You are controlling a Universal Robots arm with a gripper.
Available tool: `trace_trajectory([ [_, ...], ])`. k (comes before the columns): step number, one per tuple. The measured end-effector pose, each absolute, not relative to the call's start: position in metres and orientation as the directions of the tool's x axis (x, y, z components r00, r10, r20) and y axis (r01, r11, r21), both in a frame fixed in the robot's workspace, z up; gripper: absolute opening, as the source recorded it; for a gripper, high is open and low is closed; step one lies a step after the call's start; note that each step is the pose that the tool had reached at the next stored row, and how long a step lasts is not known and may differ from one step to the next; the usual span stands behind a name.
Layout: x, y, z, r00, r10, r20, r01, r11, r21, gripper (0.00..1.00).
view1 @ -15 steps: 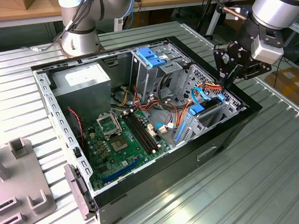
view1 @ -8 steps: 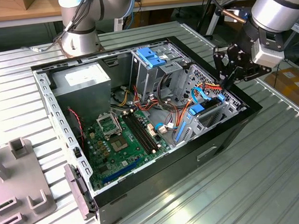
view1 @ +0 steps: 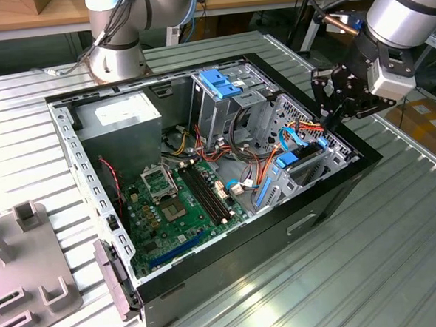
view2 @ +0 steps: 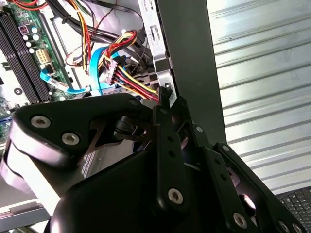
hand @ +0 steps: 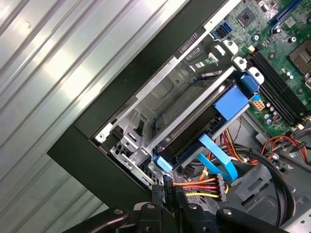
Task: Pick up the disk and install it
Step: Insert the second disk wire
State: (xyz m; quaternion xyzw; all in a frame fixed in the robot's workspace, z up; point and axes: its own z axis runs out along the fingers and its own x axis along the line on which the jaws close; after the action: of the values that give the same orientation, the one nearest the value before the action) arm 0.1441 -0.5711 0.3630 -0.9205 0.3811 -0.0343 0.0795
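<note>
Hovering tool (view1: 332, 110) above seated disk (hand: 204, 124); no legible print.

Case (view1: 331, 193): black outside, grey metal inside. Motherboard (view1: 178, 210): green, black memory slots. Supply box (view1: 119, 118): grey, white label. Cage handle (view1: 219, 82): blue. Disk (hand: 194, 128): black body, blue bracket; in the exterior view, blue edge at (view1: 288, 161). Flat cable (hand: 218, 158): light blue. Wire bundle (hand: 201, 187): red, yellow, orange, black. Gripper (view1: 333, 101): black, with silver screws in both wrist views. Arm (view1: 408, 11): silver-grey. Table (view1: 400, 241): ribbed silver metal, shiny. Fixture (view1: 25, 272) at the exterior view's left: grey.
</note>
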Motion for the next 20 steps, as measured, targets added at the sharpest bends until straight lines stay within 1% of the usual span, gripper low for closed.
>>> trace_trajectory([
  [3,0.14,-0.571,0.363,0.716,-0.698,0.01,-0.685,-0.706,-0.18,0.24],
  [6,0.138,-0.571,0.362,0.719,-0.693,0.041,-0.672,-0.71,-0.209,0.24],
  [7,0.137,-0.571,0.362,0.72,-0.693,0.044,-0.671,-0.711,-0.212,0.24],
  [11,0.132,-0.571,0.362,0.72,-0.693,0.047,-0.67,-0.711,-0.215,0.24],
  [15,0.13,-0.571,0.361,0.72,-0.692,0.059,-0.665,-0.712,-0.226,0.24],
  [20,0.13,-0.571,0.36,0.72,-0.691,0.06,-0.665,-0.712,-0.226,0.24],
])
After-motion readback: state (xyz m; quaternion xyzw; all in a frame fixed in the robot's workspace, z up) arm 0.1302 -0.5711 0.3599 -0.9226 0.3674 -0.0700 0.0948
